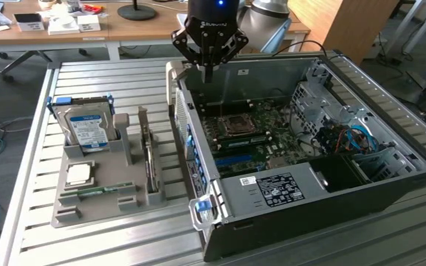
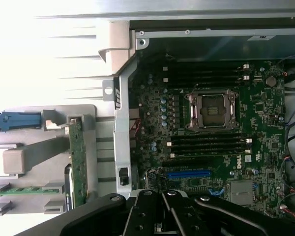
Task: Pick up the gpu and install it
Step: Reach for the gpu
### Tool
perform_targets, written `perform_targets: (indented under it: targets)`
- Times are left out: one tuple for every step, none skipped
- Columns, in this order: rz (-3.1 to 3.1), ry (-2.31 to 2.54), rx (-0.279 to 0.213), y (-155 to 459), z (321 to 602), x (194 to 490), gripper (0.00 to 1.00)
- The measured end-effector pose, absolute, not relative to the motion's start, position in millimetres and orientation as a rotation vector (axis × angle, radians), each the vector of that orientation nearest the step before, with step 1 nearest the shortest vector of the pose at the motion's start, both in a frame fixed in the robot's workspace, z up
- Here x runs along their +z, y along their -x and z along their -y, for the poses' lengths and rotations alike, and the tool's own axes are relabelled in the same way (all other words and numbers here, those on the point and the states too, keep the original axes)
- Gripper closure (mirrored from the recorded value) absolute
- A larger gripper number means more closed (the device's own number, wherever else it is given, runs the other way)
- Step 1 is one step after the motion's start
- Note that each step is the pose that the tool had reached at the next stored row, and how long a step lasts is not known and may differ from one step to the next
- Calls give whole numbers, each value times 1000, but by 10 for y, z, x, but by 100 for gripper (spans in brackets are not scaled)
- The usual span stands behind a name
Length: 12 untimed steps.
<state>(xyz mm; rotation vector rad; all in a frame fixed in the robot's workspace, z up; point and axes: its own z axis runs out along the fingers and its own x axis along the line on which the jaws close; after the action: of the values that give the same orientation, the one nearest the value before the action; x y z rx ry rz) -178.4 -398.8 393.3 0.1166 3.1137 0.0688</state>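
I've got the black gripper (image 1: pixel 207 71) hanging over the back corner of the open black tower PC case (image 1: pixel 390 183), fingers pressed together with nothing in them. The gpu (image 1: pixel 147 152), a thin green circuit card with a silvery metal bracket, stands on edge in the grey plastic parts holder (image 1: pixel 72 215), presumably so its top edge is easy to pinch. It's outside the case, well off to the exterior view's left of the fingers.

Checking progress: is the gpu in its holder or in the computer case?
Out of the case: the gpu stands on edge in the grey holder beside it.
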Motion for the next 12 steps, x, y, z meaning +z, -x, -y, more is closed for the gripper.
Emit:
perform_targets:
  targets:
    - [-3114,-117,69,1792,3989,3933,89]
    - [-3114,-117,69,1801,3989,3933,89]
    - [-3114,-117,69,1810,3988,3933,89]
    - [-3114,-117,69,1819,3988,3933,89]
    - [-3114,-117,69,1828,3989,3933,89]
    - [-3114,-117,69,1837,3988,3933,89]
    - [-3114,-117,69,1847,3988,3933,89]
    - [-3114,-117,69,1857,3989,3933,89]
    - [-3114,-117,69,1867,3989,3933,89]
    - [-3114,-117,69,1877,3989,3933,89]
    - [-3114,-117,69,1887,3989,3933,89]
    - [-3114,-117,69,1896,3989,3933,89]
